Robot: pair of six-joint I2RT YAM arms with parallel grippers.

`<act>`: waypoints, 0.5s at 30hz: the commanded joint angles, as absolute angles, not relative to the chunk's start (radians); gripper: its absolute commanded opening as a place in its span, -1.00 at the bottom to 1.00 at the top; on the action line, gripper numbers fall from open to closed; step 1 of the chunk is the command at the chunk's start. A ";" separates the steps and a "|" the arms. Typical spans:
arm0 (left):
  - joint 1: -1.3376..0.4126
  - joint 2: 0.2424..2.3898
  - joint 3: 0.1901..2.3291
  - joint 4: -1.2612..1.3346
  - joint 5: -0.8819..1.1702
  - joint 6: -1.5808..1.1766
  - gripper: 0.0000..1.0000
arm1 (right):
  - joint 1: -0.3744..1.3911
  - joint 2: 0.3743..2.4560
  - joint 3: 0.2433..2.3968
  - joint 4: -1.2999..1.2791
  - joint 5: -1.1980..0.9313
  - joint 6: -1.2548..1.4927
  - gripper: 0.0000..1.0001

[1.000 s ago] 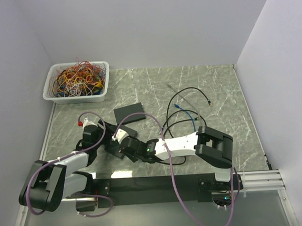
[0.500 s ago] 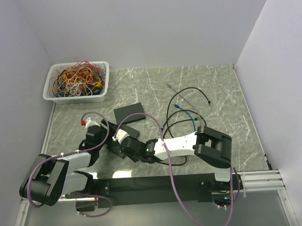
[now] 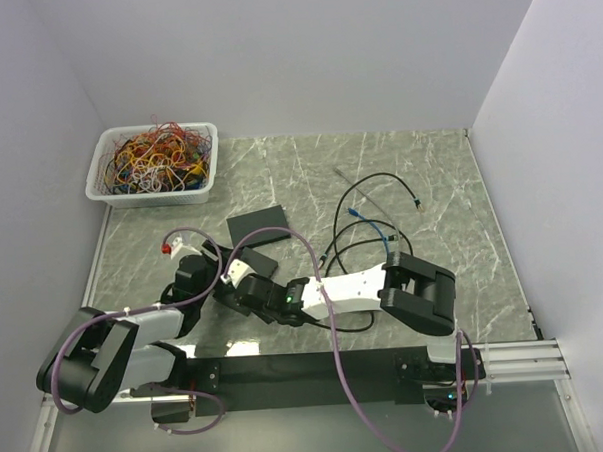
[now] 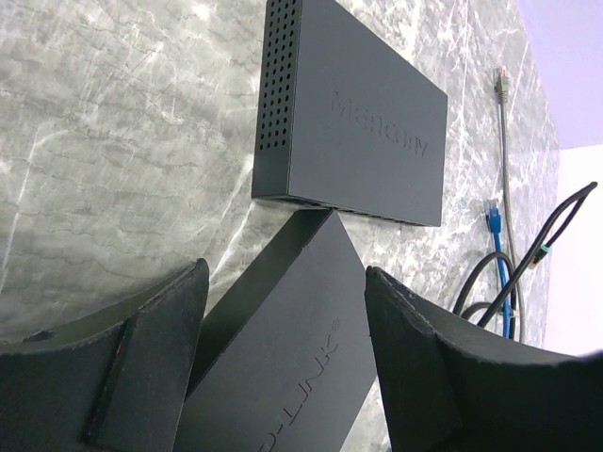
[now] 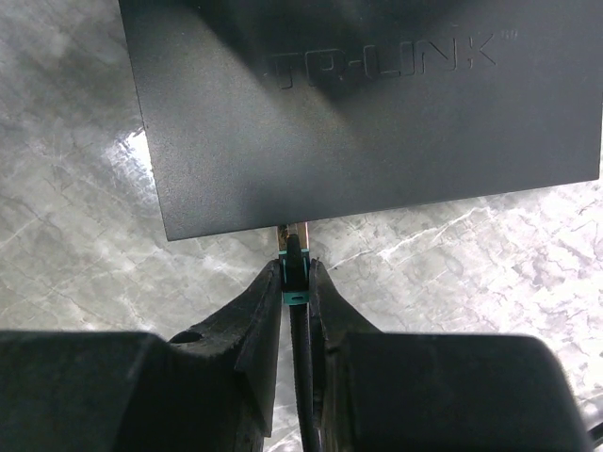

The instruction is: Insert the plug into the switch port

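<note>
A black TP-LINK switch [image 5: 358, 104] lies on the marble table, and it also shows in the left wrist view [image 4: 283, 348] and the top view [image 3: 258, 260]. My right gripper [image 5: 295, 268] is shut on a plug with a teal boot [image 5: 296, 282], its black cable [image 5: 303, 395] trailing back between the fingers. The plug's tip meets the switch's near edge; the port face is hidden. My left gripper [image 4: 285, 273] is open, one finger on each side of the switch. In the top view both grippers crowd the switch, left [image 3: 212, 278] and right [image 3: 240, 285].
A second black switch marked Mercury [image 4: 349, 132] lies just beyond the TP-LINK one. Loose black, blue and grey cables [image 3: 381, 222] lie to the right. A white basket of tangled wires [image 3: 154, 162] stands at the far left corner.
My left gripper has barely moved, still open around the switch. My right arm has shifted slightly left with the plug.
</note>
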State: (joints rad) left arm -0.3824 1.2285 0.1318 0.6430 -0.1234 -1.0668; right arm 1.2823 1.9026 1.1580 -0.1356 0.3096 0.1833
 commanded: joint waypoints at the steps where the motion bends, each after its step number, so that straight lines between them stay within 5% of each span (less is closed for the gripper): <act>1: -0.465 1.273 0.071 0.466 0.046 -1.154 0.47 | 1.253 1.899 1.258 0.235 0.413 0.170 -1.00; 15: -0.494 1.247 0.089 0.448 0.077 -1.080 0.46 | 1.255 1.830 1.224 0.423 0.244 0.041 -1.00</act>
